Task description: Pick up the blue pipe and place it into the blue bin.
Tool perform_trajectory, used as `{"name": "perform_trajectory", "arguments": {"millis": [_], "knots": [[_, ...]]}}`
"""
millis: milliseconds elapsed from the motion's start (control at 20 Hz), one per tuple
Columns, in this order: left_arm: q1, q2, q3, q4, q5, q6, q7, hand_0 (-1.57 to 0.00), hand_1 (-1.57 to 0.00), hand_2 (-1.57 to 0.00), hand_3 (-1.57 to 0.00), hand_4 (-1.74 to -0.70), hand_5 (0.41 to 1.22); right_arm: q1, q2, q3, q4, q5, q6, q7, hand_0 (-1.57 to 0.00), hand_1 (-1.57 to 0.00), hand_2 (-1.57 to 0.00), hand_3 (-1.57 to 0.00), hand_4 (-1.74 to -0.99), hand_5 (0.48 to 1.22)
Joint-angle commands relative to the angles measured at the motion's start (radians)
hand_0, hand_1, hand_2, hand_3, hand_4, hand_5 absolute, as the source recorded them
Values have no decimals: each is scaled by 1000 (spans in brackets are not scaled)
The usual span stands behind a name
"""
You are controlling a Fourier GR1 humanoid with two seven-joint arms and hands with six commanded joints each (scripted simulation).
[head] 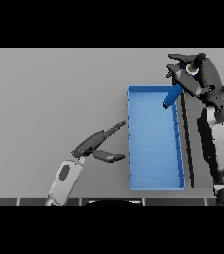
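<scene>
The blue pipe (172,96) hangs tilted over the far right corner of the blue bin (153,183), its lower end pointing down into the bin. My right hand (189,75) holds the pipe's upper end from above, fingers curled round it, just past the bin's right wall. The left hand (95,144) rests open to the left of the bin, fingers straight and pointing toward the bin's left wall, thumb spread below.
The bin is a long rectangular tray lying on the grey table (49,99), right of centre. A dark strip (188,149) runs along the bin's right side under my right arm.
</scene>
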Motion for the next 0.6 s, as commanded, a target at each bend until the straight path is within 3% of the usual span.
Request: {"name": "perform_trajectory", "arguments": {"millis": [0, 300, 550], "knots": [[3, -3, -2, -8, 3, 1, 0, 1, 1, 1, 1, -869, 418, 38, -6, -4, -19, -1, -10, 7, -1571, -1571, -1571, -1571, -1741, 1221], [24, 3, -10, -16, 10, -10, -6, 1, 1, 1, 1, -877, 422, 318, -3, 18, -126, 22, -59, 41, -1571, -1571, -1571, -1571, -1741, 1221], [26, -10, -15, -26, 17, -8, 21, 1, 1, 1, 1, -882, 427, 475, 2, 76, -185, 79, -193, 109, -1571, -1571, -1571, -1571, -1741, 1221]]}}
